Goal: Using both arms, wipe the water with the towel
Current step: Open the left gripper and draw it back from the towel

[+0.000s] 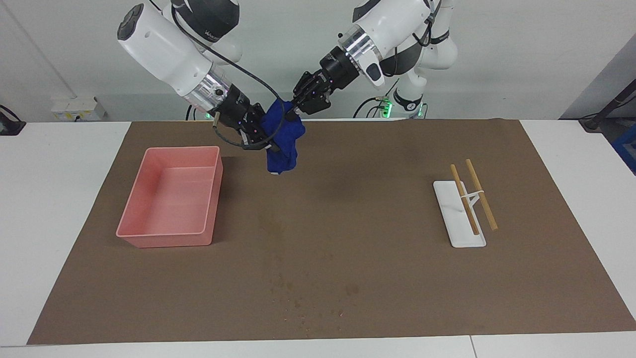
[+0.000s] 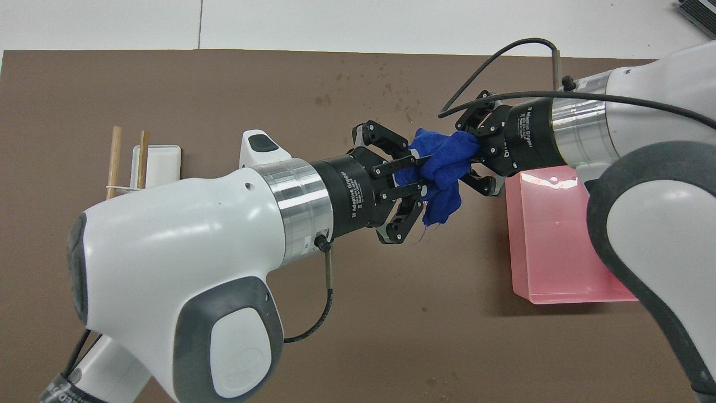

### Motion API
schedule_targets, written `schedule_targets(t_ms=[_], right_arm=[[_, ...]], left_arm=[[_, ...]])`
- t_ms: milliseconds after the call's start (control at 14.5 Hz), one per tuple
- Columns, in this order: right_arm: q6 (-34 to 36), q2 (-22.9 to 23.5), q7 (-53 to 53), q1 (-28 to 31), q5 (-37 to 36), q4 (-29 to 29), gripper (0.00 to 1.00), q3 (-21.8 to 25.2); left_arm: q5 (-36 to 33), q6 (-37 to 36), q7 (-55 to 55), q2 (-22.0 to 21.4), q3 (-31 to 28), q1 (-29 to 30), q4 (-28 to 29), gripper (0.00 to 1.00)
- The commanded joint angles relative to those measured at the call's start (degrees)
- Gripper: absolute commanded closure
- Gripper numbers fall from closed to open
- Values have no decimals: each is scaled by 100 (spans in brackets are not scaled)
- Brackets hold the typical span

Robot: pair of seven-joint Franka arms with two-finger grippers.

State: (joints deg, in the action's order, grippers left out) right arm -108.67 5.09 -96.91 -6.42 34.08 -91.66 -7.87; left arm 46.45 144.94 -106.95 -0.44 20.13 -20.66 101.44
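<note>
A crumpled blue towel (image 1: 281,141) hangs in the air between both grippers, over the brown mat (image 1: 377,164) beside the pink tray. My left gripper (image 1: 294,108) is opening at its upper end; in the overhead view (image 2: 420,173) its fingers are still at the cloth. My right gripper (image 1: 266,141) is shut on the towel's other side, as the overhead view (image 2: 469,159) also shows. The towel (image 2: 442,176) bunches between them. The water (image 1: 298,298) is faint dark spots on the mat, farther from the robots than the towel, also seen from overhead (image 2: 398,92).
A pink tray (image 1: 164,241) stands on the mat toward the right arm's end, also in the overhead view (image 2: 559,246). A white rest (image 1: 459,233) with two wooden chopsticks (image 1: 481,195) lies toward the left arm's end.
</note>
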Motion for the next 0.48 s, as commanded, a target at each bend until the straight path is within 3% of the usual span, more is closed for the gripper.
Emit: schedule_targets(t_ms=[0, 138, 413], right_arm=[[-294, -60, 198, 36, -120, -62, 100, -30], [-592, -52, 329, 27, -155, -106, 100, -30], [-1032, 10, 962, 53, -217, -150, 100, -30]], left_arm=[[14, -70, -10, -123, -71, 131, 139, 0], [-74, -333, -1, -123, -80, 447, 113, 0], [-1346, -843, 182, -123, -80, 861, 86, 0]])
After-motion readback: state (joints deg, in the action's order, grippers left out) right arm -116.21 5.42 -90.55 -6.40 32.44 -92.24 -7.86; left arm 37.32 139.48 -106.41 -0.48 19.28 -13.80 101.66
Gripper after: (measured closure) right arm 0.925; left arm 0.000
